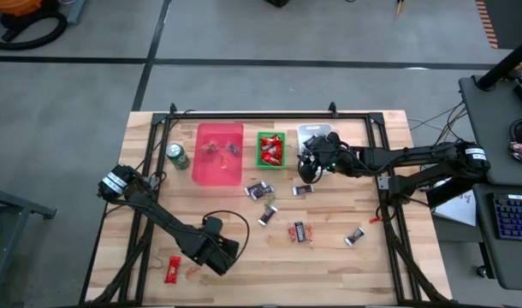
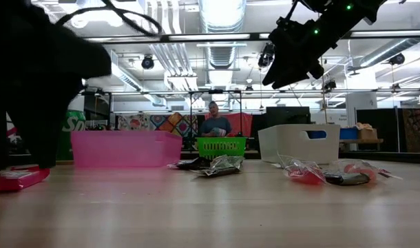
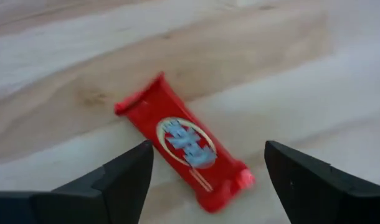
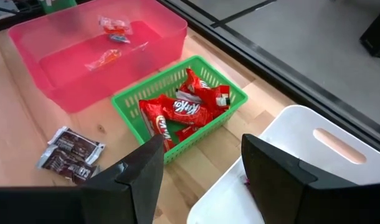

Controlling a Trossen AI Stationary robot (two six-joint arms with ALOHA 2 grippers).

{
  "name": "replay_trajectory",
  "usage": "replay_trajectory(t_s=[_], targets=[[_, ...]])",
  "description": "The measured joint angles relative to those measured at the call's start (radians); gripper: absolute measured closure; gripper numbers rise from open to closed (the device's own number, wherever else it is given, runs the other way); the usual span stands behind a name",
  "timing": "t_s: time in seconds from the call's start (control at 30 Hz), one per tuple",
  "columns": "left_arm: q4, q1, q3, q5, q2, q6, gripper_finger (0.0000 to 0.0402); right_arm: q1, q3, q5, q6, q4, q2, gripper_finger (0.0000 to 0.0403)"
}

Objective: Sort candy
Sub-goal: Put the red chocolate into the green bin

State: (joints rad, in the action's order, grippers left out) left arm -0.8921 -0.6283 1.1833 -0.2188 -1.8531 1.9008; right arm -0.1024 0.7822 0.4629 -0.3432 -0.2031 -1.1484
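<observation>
A red-wrapped candy lies flat on the wooden table near its front left. My left gripper hangs over it, pointing down and open; its fingers stand on either side of the candy without touching it. My right gripper hovers open and empty above the table at the back, over the white bin. Several dark-wrapped candies lie scattered on the table's middle and right.
A pink bin holds a few clear-wrapped candies, and the green basket holds red ones. A green can stands left of the pink bin. A black frame borders the table. A person shows in the room behind.
</observation>
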Motion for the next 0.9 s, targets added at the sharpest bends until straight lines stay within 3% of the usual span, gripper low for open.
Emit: replay_trajectory(t_s=[0.4, 0.73, 0.9], targets=[[-0.014, 0.022, 0.004, 0.025, -0.101, -0.019, 0.0138, 0.0, 0.0, 0.0, -0.004, 0.001, 0.0, 0.0197], [-0.008, 0.021, 0.021, 0.007, -0.106, -0.101, 0.0285, 0.0, 0.0, -0.001, -0.004, 0.0, 0.0, 0.0197], [-0.046, 0.02, 0.073, -0.037, -0.109, -0.217, 0.0347, 0.005, -0.001, -0.065, -0.002, -0.001, 0.0, 0.0197]])
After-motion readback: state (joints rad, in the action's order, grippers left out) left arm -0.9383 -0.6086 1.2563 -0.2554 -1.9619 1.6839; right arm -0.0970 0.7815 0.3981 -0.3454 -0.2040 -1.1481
